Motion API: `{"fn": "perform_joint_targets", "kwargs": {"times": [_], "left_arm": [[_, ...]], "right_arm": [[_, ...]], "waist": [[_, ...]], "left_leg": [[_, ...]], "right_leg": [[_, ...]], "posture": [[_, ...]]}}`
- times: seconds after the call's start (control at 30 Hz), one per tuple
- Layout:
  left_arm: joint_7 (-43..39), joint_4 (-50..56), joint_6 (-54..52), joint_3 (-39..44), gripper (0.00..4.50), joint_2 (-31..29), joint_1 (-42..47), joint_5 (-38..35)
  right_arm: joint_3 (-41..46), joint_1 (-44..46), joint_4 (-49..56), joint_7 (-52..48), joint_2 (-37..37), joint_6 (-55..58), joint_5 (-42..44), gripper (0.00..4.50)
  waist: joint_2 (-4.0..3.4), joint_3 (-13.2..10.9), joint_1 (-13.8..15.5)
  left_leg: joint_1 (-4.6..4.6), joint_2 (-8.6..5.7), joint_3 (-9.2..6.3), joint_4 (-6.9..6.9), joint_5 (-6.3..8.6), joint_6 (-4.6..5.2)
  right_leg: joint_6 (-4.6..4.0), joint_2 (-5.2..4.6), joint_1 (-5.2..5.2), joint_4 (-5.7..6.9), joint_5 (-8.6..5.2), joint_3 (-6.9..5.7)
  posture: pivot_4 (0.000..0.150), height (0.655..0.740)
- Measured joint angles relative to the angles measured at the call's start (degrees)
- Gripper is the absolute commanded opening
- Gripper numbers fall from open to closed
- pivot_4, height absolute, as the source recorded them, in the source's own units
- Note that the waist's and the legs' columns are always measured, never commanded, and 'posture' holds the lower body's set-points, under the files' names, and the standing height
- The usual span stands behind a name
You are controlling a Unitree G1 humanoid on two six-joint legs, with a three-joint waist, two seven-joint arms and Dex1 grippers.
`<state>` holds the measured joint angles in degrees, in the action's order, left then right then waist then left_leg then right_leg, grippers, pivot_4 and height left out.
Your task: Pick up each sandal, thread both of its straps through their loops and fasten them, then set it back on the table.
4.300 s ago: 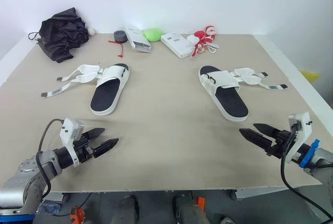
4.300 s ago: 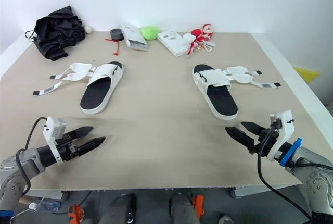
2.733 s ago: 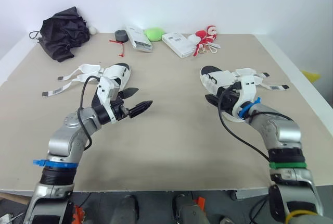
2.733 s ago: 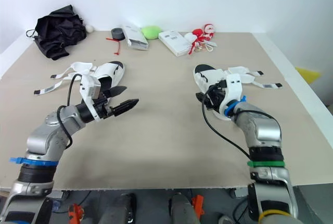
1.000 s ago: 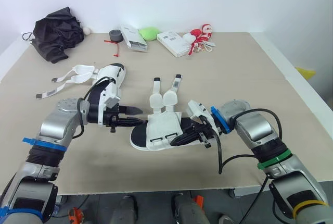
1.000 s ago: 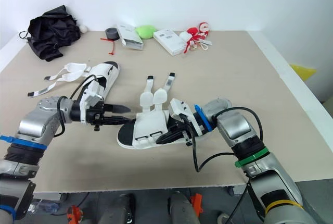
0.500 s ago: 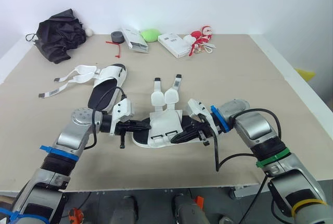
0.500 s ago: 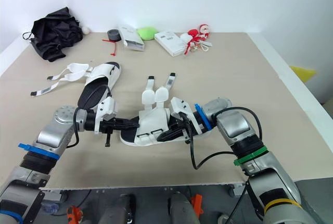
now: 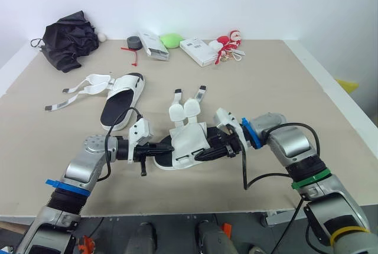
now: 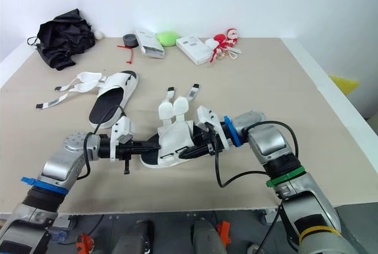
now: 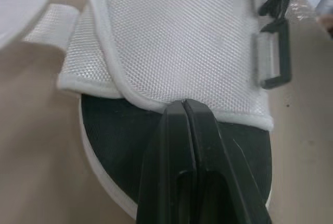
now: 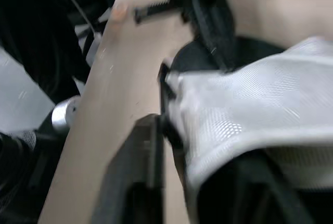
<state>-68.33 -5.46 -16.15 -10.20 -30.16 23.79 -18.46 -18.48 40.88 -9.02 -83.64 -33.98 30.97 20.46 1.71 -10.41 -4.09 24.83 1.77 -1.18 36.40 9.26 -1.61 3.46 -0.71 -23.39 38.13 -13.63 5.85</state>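
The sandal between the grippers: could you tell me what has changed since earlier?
The right gripper took hold of the sandal and pulled it from the right side to the near centre; the left gripper moved in to its left end. The other sandal stayed put.

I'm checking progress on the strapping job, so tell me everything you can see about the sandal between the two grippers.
The sandal has a white mesh upper, black footbed and white sole rim. Both straps lie unfastened, splayed toward the table's far side; a black loop sits on the upper's side. The right gripper grips one side; the left gripper's shut fingers touch the upper's edge.
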Motion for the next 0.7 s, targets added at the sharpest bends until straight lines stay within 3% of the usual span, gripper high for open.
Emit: {"fn": "perform_joint_targets", "kwargs": {"times": [0.17,0.43,0.6,0.7], "left_arm": [[-1.48,-2.61,2.77,-0.55,0.00,0.07,0.86,0.27],[-3.37,-8.23,7.57,-1.46,0.00,0.36,3.36,1.12],[-4.93,-11.87,12.65,-3.09,0.00,0.37,6.15,3.38],[-5.70,-13.98,14.46,-3.43,0.00,0.75,7.45,4.29]], "right_arm": [[2.21,-0.51,2.40,-1.92,-4.21,4.94,3.18,4.47],[4.99,-2.98,5.20,-1.05,-6.49,6.30,4.87,4.47],[9.16,5.39,-2.70,0.02,-7.56,16.07,8.35,4.47],[9.76,5.60,-2.22,-0.37,-9.99,14.21,7.32,4.47]], "waist": [[-0.01,0.01,0.14],[-0.08,0.11,0.13],[-0.10,0.10,0.16],[0.07,0.33,0.46]], "left_leg": [[-0.04,-0.01,0.00,-0.02,0.01,0.00],[-0.24,-0.04,0.07,-0.02,0.00,0.00],[-0.28,-0.14,0.25,-0.02,-0.05,0.07],[-0.30,-0.10,0.23,-0.02,-0.05,0.07]], "right_leg": [[-0.09,-0.02,0.03,0.00,-0.08,0.00],[-0.41,-0.05,0.17,-0.01,-0.16,0.06],[-0.46,-0.25,0.15,-0.01,-0.08,0.12],[-0.43,-0.25,0.18,-0.04,-0.15,0.02]], "posture": [[0.150,0.7380],[0.150,0.7380],[0.150,0.7380],[0.150,0.7380]]}}
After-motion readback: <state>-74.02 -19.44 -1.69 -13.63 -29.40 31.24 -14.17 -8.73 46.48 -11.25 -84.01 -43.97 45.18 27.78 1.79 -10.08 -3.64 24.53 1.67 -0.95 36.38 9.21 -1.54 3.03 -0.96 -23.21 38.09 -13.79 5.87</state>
